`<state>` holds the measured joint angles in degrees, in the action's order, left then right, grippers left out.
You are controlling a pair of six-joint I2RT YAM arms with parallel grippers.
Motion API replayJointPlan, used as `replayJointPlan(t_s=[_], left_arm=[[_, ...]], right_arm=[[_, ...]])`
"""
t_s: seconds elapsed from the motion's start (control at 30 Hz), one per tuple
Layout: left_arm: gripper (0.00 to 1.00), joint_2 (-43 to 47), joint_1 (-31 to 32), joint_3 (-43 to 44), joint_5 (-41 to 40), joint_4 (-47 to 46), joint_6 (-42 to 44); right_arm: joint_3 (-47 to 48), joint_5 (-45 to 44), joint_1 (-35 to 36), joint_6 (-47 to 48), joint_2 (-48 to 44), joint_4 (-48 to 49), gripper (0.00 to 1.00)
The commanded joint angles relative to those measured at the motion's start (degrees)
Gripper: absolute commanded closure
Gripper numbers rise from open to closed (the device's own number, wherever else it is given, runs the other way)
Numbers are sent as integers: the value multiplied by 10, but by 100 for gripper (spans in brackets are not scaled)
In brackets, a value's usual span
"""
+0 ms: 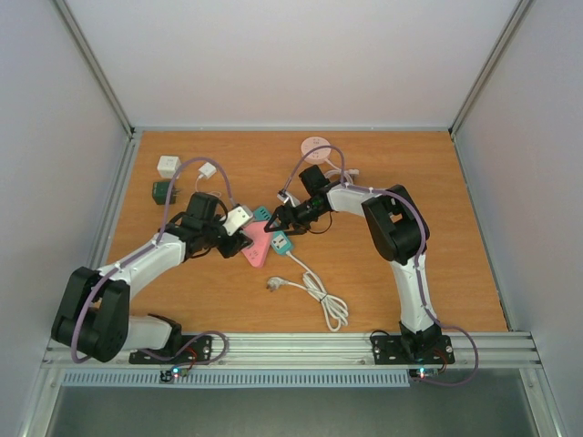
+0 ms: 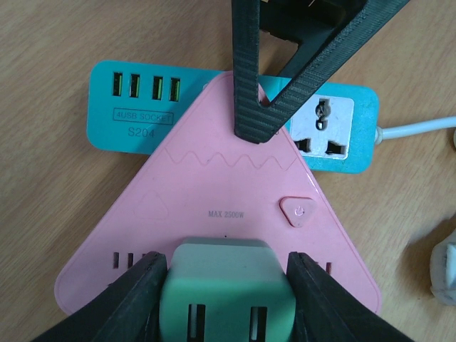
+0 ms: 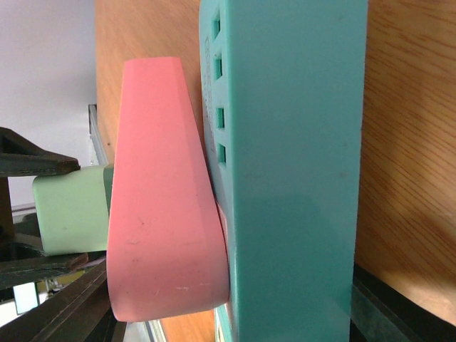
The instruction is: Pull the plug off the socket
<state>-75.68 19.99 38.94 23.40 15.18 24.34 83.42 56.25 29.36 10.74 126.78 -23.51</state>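
Observation:
A mint green plug (image 2: 228, 299) sits in the near edge of a pink triangular socket (image 2: 221, 192). The socket lies on top of a teal power strip (image 2: 135, 107). My left gripper (image 2: 226, 265) is shut on the plug, one finger on each side. My right gripper (image 3: 228, 313) is shut across the stacked pink socket (image 3: 160, 192) and teal strip (image 3: 292, 178); one of its fingers (image 2: 249, 107) presses on the socket's far tip. In the top view the two grippers (image 1: 239, 241) (image 1: 278, 218) meet at the socket (image 1: 258, 246) mid-table.
The strip's white cable (image 1: 314, 289) coils toward the front edge. A white adapter (image 1: 168, 166), a green adapter (image 1: 164, 191) and a white charger (image 1: 208, 170) lie at the back left. A pink round object (image 1: 315, 146) lies at the back centre.

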Motion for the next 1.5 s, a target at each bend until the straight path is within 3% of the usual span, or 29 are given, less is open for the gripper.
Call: replayJointPlan(t_s=[0.0,0.27,0.5,0.93,1.27,1.47], left_arm=[[57,11,0,4,40,-26,-16],[68,39,-3,-6,40,-36,-4],[70,55,-3,-8,89,-30,1],[73,41,-4,31,80,1,-14],[76,65,-3,24,60,21,21],[76,73,-3,34,92,38,19]], right_arm=[[-13,-87,-4,-18,3,-10,58],[-15,-95,-11,-23,7,-6,60],[-15,-104,-12,-25,8,-5,60],[-16,-129,-12,-24,3,-3,62],[-17,-138,-12,-25,3,-3,62],[-16,-144,-12,-27,6,-3,63]])
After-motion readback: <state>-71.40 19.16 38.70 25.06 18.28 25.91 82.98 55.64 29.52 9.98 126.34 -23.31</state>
